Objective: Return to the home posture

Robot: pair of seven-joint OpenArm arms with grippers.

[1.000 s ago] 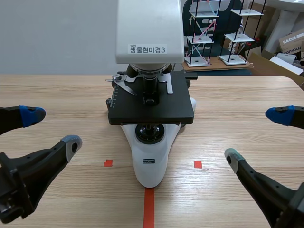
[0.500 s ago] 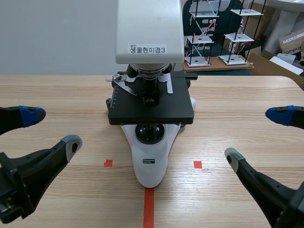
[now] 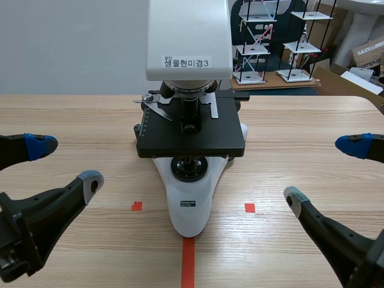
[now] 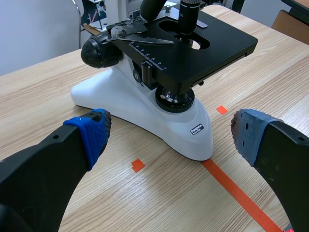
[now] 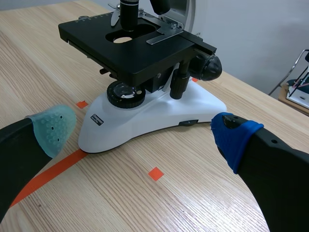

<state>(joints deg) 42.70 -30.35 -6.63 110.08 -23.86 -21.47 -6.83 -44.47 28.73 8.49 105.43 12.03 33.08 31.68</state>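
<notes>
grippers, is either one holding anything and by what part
Nothing is held. The left gripper and the right gripper are both open, one on each side of the microscope, touching nothing.

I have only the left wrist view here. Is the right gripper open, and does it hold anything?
Observer: The right gripper is open and holds nothing.
Operator: Does it touch the microscope?
Observer: No. In the scene view, bare table lies between it and the microscope.
Operator: What is above the stage? My view cuts it off.
Observer: A white head with a printed label on its front.
</notes>
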